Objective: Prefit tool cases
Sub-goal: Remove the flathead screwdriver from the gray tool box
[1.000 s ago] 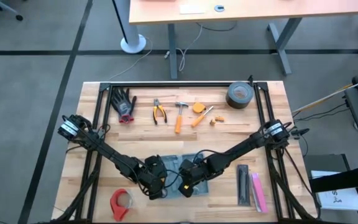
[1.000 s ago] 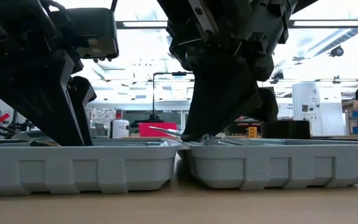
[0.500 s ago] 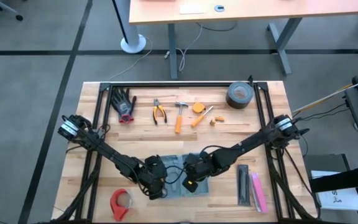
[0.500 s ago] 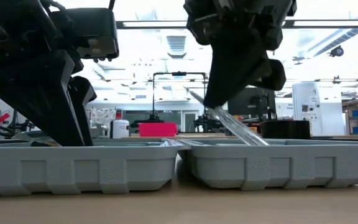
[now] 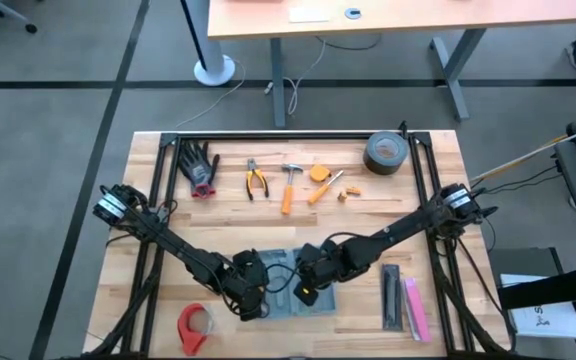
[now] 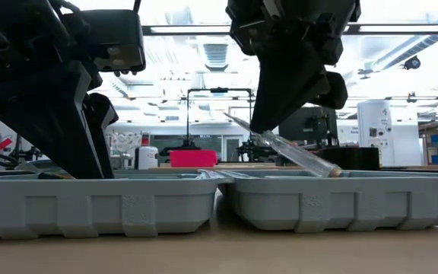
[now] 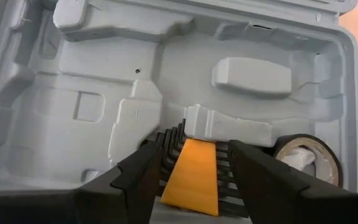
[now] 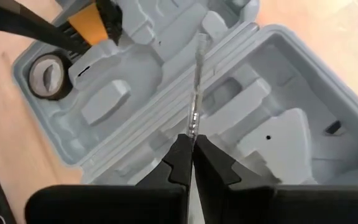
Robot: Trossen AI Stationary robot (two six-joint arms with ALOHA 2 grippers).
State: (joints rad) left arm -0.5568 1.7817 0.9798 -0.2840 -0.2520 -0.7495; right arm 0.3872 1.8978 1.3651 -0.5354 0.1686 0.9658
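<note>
1. Fitting tools into the open tool case (image 5: 280, 262), lying flat near the front middle of the tabletop (image 5: 368, 215), both halves face up.
2. Right gripper (image 8: 188, 140): clamped on a slender clear-handled tool (image 8: 197, 87), held tilted just above the moulded tray.
3. Left gripper (image 7: 191, 149): closed around an orange-and-black block (image 7: 192, 174), low inside the other half, beside a small tape roll (image 7: 306, 158).
4. Next, probably: lowering the slender tool level into a long slot that matches it, then letting go.
5. Counted: one case, two grippers; at the far edge one pair of gloves (image 5: 199, 165), one pliers (image 5: 257, 180), one hammer (image 5: 290, 185), one duct tape roll (image 5: 385, 153); near the front one black bar (image 5: 392, 295), one pink bar (image 5: 415, 308).
</note>
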